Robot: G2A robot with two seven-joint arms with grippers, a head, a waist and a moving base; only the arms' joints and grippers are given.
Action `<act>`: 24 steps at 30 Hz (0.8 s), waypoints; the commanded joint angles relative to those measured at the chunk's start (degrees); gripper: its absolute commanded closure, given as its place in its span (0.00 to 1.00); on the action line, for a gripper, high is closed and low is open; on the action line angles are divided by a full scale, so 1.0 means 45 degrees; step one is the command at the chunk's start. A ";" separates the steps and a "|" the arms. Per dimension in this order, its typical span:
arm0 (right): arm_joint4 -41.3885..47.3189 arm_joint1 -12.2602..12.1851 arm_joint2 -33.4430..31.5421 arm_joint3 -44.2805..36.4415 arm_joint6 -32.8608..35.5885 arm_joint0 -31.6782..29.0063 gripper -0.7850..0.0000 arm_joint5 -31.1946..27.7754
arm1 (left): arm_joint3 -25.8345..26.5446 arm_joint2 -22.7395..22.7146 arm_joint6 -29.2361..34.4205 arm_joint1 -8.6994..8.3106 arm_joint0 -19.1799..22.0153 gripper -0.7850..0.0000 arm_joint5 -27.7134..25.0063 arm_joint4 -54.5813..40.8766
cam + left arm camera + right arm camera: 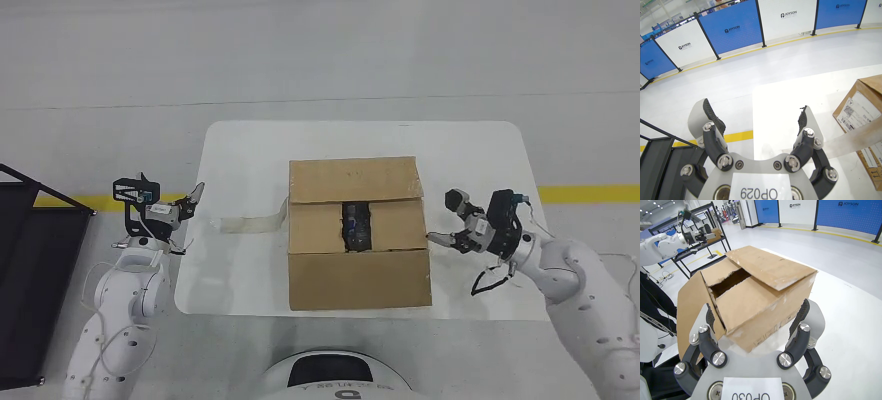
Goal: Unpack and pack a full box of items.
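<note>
My left hand (755, 106) hangs over the left edge of the worktop (470, 160), spread wide and holding nothing. My right hand (446, 218) sits just beside the right side of the box (355, 275), also wide and empty. The box stands in the middle of the worktop with its top flaps parted, and a dark item (357, 226) shows in the gap. A pale strip (250, 222) trails from its left side towards my left hand.
</note>
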State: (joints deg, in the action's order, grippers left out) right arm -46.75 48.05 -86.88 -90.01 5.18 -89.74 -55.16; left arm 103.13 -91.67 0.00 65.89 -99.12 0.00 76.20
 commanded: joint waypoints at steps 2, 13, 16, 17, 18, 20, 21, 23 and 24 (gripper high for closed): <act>-0.0291 0.0095 0.0708 0.0076 0.1047 0.1034 0.00 0.0910 | 0.0000 0.0000 0.0000 0.0000 0.0000 0.00 0.0000 0.0000; -0.2183 0.0458 0.2414 0.0467 0.1713 0.2578 0.00 0.3099 | 0.0000 0.0000 0.0000 0.0000 0.0000 0.00 0.0000 0.0000; -0.1814 0.0569 0.2565 0.0760 0.1826 0.2989 0.00 0.3930 | 0.0000 0.0000 0.0000 0.0000 0.0000 0.00 0.0000 0.0000; -0.1785 0.0618 0.2725 0.0766 0.1938 0.3139 0.00 0.4161 | 0.0000 0.0000 0.0000 0.0000 0.0000 0.00 0.0000 0.0000; -0.1759 0.0659 0.2867 0.0813 0.2015 0.3303 0.00 0.4246 | 0.0000 0.0000 0.0000 0.0000 0.0000 0.00 0.0000 0.0000; -0.1538 0.0741 0.3030 0.1051 0.2041 0.3621 0.00 0.4536 | 0.0000 0.0000 0.0000 0.0000 0.0000 0.00 0.0000 0.0000; -0.1449 0.0778 0.3105 0.1083 0.2016 0.3757 0.00 0.4605 | 0.0000 0.0000 0.0000 0.0000 0.0000 0.00 0.0000 0.0000; -0.1226 0.0834 0.3154 0.1137 0.1886 0.3965 0.00 0.4715 | 0.0000 0.0000 0.0000 0.0000 0.0000 0.00 0.0000 0.0000; -0.1189 0.0859 0.3160 0.1087 0.1829 0.4057 0.00 0.4854 | 0.0000 0.0000 0.0000 0.0000 0.0000 0.00 0.0000 0.0000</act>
State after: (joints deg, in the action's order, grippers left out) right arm -52.35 51.81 -72.67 -84.94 13.69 -71.91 -33.92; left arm 103.13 -91.67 0.00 65.89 -99.12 0.00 76.20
